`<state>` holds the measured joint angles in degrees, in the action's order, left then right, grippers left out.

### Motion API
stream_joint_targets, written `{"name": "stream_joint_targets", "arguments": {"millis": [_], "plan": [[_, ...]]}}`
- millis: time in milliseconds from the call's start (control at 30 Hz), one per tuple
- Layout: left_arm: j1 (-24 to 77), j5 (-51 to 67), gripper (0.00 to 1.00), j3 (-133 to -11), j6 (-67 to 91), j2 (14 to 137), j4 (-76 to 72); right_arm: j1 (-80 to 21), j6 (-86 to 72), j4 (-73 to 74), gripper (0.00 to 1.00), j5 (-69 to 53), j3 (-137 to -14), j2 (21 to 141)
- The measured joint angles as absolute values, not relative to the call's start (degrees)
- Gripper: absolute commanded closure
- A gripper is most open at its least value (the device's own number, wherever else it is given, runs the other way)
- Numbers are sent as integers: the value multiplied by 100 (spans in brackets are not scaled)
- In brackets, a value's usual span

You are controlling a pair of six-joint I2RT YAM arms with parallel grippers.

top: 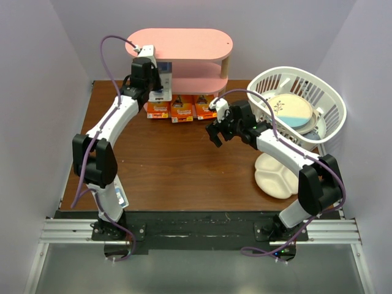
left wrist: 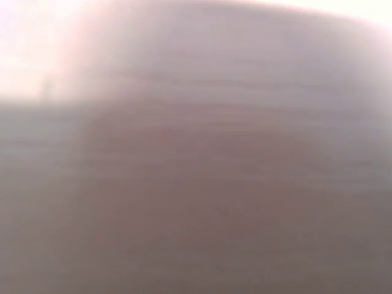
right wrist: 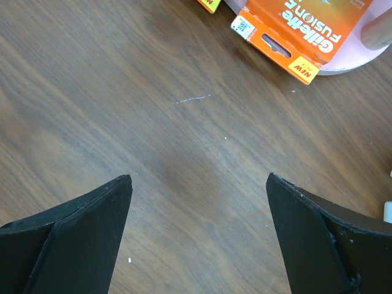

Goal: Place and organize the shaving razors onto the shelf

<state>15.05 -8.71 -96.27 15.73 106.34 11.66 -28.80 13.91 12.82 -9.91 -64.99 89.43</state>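
The pink shelf (top: 184, 43) stands at the back. Three orange razor packs (top: 181, 109) lie side by side on its bottom board. A white-and-blue razor pack (top: 165, 76) stands at the middle board, and more white and blue (top: 160, 95) shows just below it. My left gripper (top: 147, 68) is right against these at the shelf's left end. Its fingers are hidden, and the left wrist view is a pinkish-grey blur. My right gripper (top: 215, 132) (right wrist: 197, 181) is open and empty over bare table. An orange pack (right wrist: 306, 27) lies ahead of it on the pink board (right wrist: 358, 63).
A white slatted basket (top: 334, 104) at the right holds a round plate (top: 293, 113). A white divided plate (top: 275, 176) lies on the table under my right arm. The brown table (top: 171, 165) ends at grey walls left, right and back.
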Motion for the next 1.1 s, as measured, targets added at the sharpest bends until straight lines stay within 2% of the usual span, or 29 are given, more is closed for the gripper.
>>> {"name": "stream_joint_targets", "arguments": {"millis": [167, 400, 567, 600, 667, 733, 800, 833, 933, 967, 1100], "plan": [[1507, -808, 64, -9627, 1588, 10634, 1162, -2880, 1393, 1282, 4, -993, -6499, 8943], [1514, -773, 64, -9618, 1592, 10584, 1221, -2880, 1393, 1282, 4, -993, -6499, 8943], [1514, -548, 66, -8844, 1540, 9625, 1212, -2880, 1400, 1280, 4, -991, -6499, 8943], [1514, -482, 69, -8486, 1511, 9218, 1155, -2880, 1406, 1280, 4, -989, -6499, 8943], [1514, -366, 100, -7824, 1413, 8346, 1046, -2880, 1415, 1278, 4, -987, -6499, 8943], [1514, -272, 100, -7369, 1291, 7655, 902, -2880, 1415, 1280, 7, -982, -6499, 8943], [1514, -110, 100, -7046, 1103, 7150, 749, -2880, 1413, 1278, 15, -980, -6499, 8943], [1514, -12, 100, -6954, 1007, 7035, 722, -2880, 1413, 1278, 29, -980, -6499, 8943], [1514, 285, 100, -6923, 840, 7111, 851, -2880, 1402, 1278, 50, -987, -6499, 8943], [1514, 373, 100, -6934, 836, 7255, 956, -2880, 1415, 1275, 64, -989, -6499, 8943], [1514, 580, 100, -6925, 893, 7940, 1483, -2880, 1354, 1251, 90, -998, -6499, 8943]]}}
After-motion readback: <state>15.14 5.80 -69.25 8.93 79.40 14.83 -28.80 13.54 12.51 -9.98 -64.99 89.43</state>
